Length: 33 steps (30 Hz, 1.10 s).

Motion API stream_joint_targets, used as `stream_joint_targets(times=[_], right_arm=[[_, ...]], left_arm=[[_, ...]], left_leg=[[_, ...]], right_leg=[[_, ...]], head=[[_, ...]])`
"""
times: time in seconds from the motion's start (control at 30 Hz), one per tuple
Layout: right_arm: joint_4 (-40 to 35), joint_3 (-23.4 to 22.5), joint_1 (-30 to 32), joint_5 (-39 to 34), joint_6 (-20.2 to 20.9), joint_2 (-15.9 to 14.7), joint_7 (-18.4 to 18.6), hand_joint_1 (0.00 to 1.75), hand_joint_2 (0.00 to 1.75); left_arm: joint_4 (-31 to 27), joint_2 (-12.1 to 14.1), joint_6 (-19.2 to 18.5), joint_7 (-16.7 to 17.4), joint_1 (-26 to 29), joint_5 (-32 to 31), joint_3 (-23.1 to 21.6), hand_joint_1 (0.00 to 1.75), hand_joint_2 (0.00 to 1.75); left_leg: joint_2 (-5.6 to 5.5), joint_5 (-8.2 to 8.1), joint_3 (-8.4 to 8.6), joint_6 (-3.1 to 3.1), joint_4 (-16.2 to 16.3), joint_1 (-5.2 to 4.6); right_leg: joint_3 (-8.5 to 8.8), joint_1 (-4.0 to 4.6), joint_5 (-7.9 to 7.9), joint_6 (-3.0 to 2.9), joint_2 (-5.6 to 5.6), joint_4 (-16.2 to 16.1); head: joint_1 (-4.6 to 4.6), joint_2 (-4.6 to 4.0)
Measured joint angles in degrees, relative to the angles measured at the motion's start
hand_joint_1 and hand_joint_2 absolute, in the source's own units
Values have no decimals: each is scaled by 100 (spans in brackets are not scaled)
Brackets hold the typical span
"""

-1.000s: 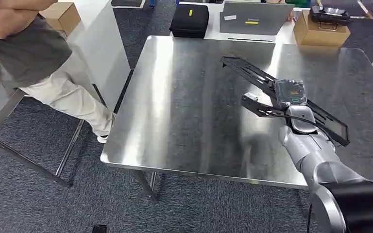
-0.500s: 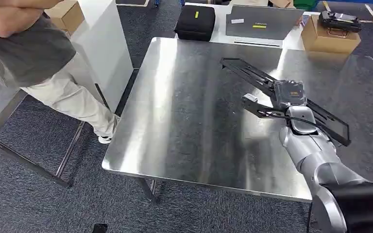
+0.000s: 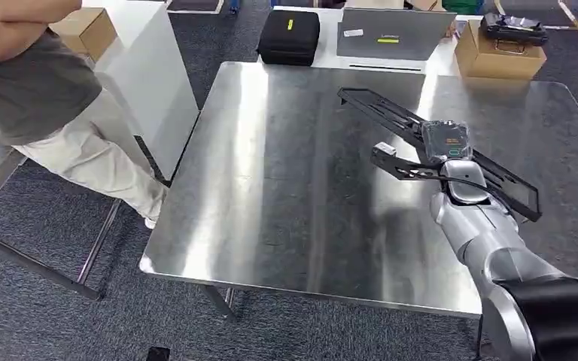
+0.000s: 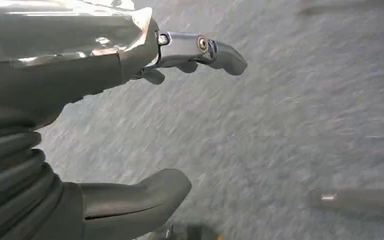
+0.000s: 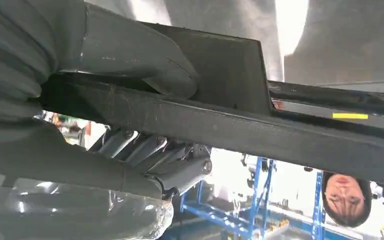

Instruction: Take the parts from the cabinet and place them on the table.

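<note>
Steel bench [image 3: 286, 173] filled the frame's centre; long black frame part [image 3: 391, 116] lay diagonally above its right half, gripped at mid-length by right robot hand [image 3: 448, 143], thumb [image 5: 130, 52] pressed on the bar; left robot hand [image 4: 130, 125] hung empty, fingers apart, over carpet.

Worktop [image 3: 286, 173]: rectangular, brushed steel, reflective, on thin metal legs over grey carpet floor [image 3: 60, 316]. Long black frame part [image 3: 391, 116] above its right half, gripped in my right hand [image 3: 451, 150]; cannot tell whether far end touches surface. Second, white worktop [image 3: 331, 49] abuts far edge, carrying black case [image 3: 290, 35], grey laptop [image 3: 391, 31], cardboard box [image 3: 497, 56].
</note>
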Motion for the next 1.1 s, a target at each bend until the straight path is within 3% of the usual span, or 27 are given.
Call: stream_joint_targets(times=[0.03,0.07,0.1,0.2,0.23,0.37,0.6,1.1], right_arm=[[0,-2,-19,2,-2,-9,-15,0,0],[0,-4,-17,11,-4,-9,-33,0,0],[0,-11,-11,24,-7,-11,-46,0,0],[0,-50,-15,55,-46,-24,-72,0,0],[0,-52,-15,68,-50,-24,-74,0,0],[0,-87,-20,96,-63,-22,-100,0,0],[0,-94,-29,140,-63,-15,-101,0,0],[0,-146,-60,116,-2,-11,-112,0,0]], left_arm=[[0,-7,42,-20,-5,-343,102,0,175],[-7,-26,60,26,-12,-634,216,0,175],[-9,-42,70,67,-3,-870,331,0,175],[-11,-121,36,23,20,-1262,745,0,175],[-11,-144,38,26,19,-1277,867,0,0],[-11,-221,-52,212,29,-1354,1177,0,0],[-11,-251,-87,273,29,-1402,1339,0,0],[-11,-278,-290,439,30,-1317,1485,0,0]], left_leg=[[5,-3,37,8,-59,-35],[7,10,47,1,-65,-37],[10,31,48,-93,-81,-30],[-4,30,48,-53,-79,-103],[-15,30,47,-20,-79,-114],[-26,30,44,26,-80,-123],[-26,38,42,65,-80,-142],[-23,39,42,66,-80,-135]], right_leg=[[-24,35,-7,19,1,2],[-35,33,-5,31,-1,14],[-22,110,-23,7,2,33],[-22,80,-22,44,-2,7],[-18,71,-15,55,-11,-2],[12,69,2,81,-21,-47],[16,53,23,113,-21,-65],[11,55,25,116,-21,-65]], head=[[5,0],[-24,0],[5,0],[11,0],[11,0],[13,0],[11,0],[11,0]])
